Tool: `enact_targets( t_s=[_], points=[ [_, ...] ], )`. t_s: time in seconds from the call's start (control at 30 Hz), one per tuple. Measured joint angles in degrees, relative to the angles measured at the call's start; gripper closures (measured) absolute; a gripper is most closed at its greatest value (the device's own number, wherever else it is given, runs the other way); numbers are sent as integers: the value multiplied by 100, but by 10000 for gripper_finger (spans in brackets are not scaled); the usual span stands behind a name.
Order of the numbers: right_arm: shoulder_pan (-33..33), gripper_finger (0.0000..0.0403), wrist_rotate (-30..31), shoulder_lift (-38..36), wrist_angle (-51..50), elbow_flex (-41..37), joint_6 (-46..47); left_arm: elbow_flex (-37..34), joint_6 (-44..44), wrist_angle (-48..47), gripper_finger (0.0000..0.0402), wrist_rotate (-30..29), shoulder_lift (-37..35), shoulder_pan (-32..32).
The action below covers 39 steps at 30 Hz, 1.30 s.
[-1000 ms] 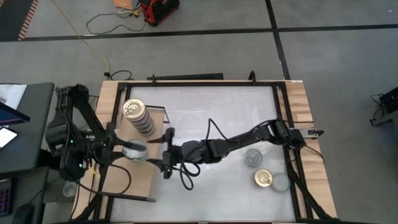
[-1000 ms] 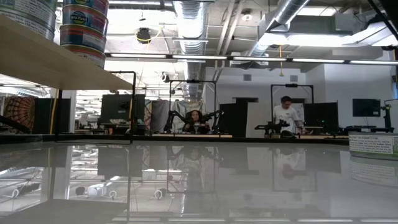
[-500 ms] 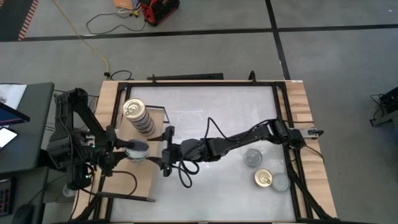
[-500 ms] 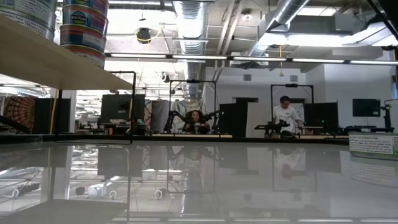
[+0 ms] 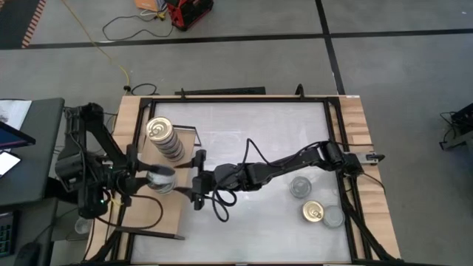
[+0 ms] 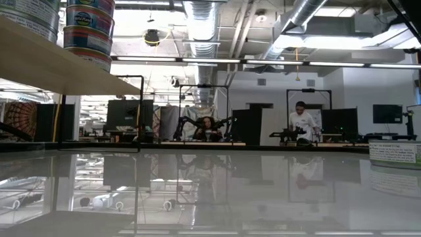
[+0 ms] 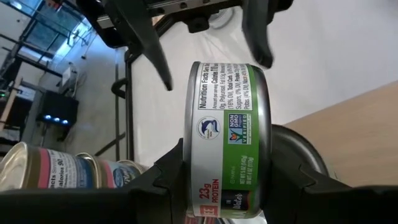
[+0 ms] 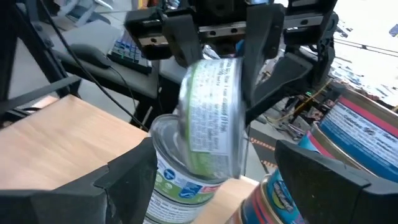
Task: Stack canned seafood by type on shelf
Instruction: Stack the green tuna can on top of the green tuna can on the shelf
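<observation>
High view, from straight above: wooden shelf with a thin black frame at the table's left end. Left gripper over the shelf, reaching toward three o'clock, shut on a silver-topped tin. Directly under the held tin, a short stack of green-labelled tins; next move judged to be lowering onto it. Tall stack of gold-topped tins just beside, at twelve o'clock from the held tin. Right gripper close at three o'clock from the held tin, facing nine o'clock, fingers spread wide and holding nothing. Right arm stretched long across the white table from its base at the right edge. Three loose tins still on the table, close together, near four o'clock. Left arm clearly the nearer, already gripping.

Low view, level with the tabletop: underside of the shelf at upper left, blue-labelled tins standing on it. Neither gripper in sight. People far off in the room behind.

Left wrist view: held tin turned on edge, flat faces clamped between the two dark fingers, round axis running finger to finger. Blue-labelled stack beside. Other arm's open fingers just beyond.

Right wrist view: held tin tilted, hovering just above the top of the green stack, apparently not yet resting on it. Own fingers wide apart, empty
</observation>
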Motion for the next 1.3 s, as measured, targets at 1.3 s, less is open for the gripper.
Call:
enact_targets(
  t_s=[1.3],
  points=[
    [-481,47,-798,2,-167,72,125,-5,-432,16,260,1499,11,497]
  ],
)
